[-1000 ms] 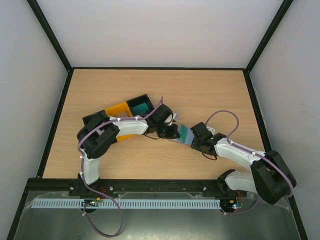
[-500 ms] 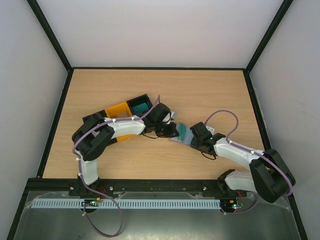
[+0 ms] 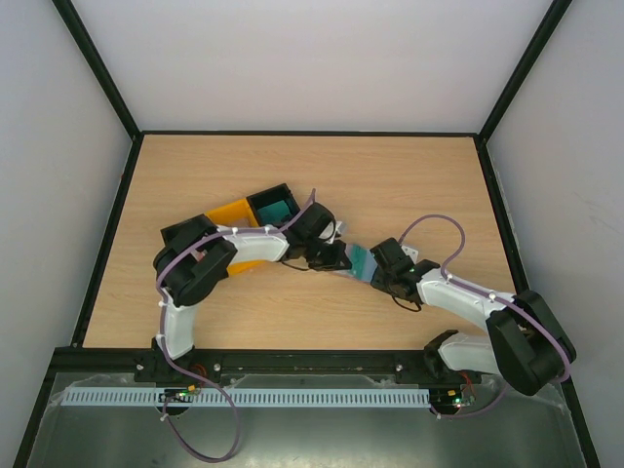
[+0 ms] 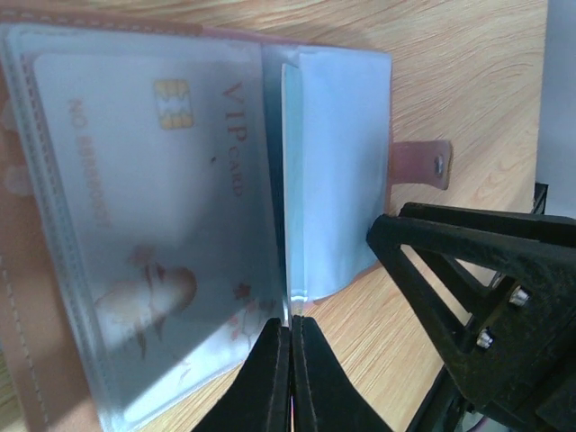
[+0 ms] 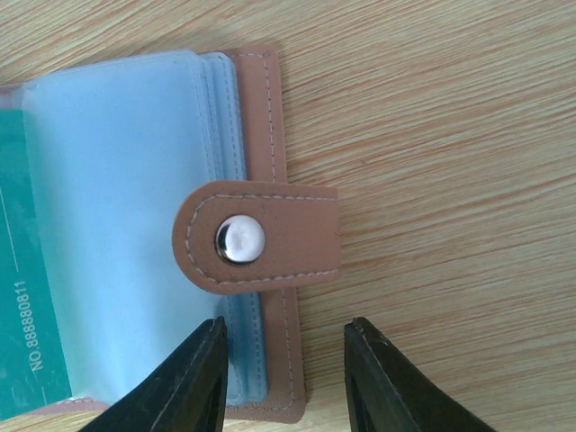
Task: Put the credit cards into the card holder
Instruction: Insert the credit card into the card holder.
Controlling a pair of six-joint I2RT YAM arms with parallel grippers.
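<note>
Top external view: the holder (image 3: 358, 261) lies open at mid-table, between the tips of the two grippers.
Holder: it is spread on the wood with its clear sleeves fanned out. A pale card (image 4: 135, 198) sits in one sleeve and a teal card (image 5: 18, 225) in another.
Sleeve: one leaf (image 4: 286, 180) stands on edge between the filled page and the next.
Left gripper (image 4: 290, 337): the fingers are together, pinched on the lower edge of that sleeve.
Right gripper (image 5: 283, 378): the fingers are apart and straddle the holder's brown edge just below the strap (image 5: 261, 238). They clamp nothing.
Change: over the last second the right fingers have narrowed partway. The left arm's elbow has shifted a little while its pinch stays shut. The holder has barely moved.
Meaning: the right gripper looks to be settling in to steady the holder while the left keeps a pocket parted. At least two cards are already in, so this is probably preparation for the next one.
Table (image 3: 409, 175): light wood grain, flat, bare around the holder.
Trays: a yellow tray (image 3: 232, 213) and a black tray (image 3: 261, 200) sit side by side behind the left arm, apart from the holder. Something teal lies in the black one, possibly a card.
Room: plain white walls (image 3: 312, 58) with a black frame at the table's edges.
</note>
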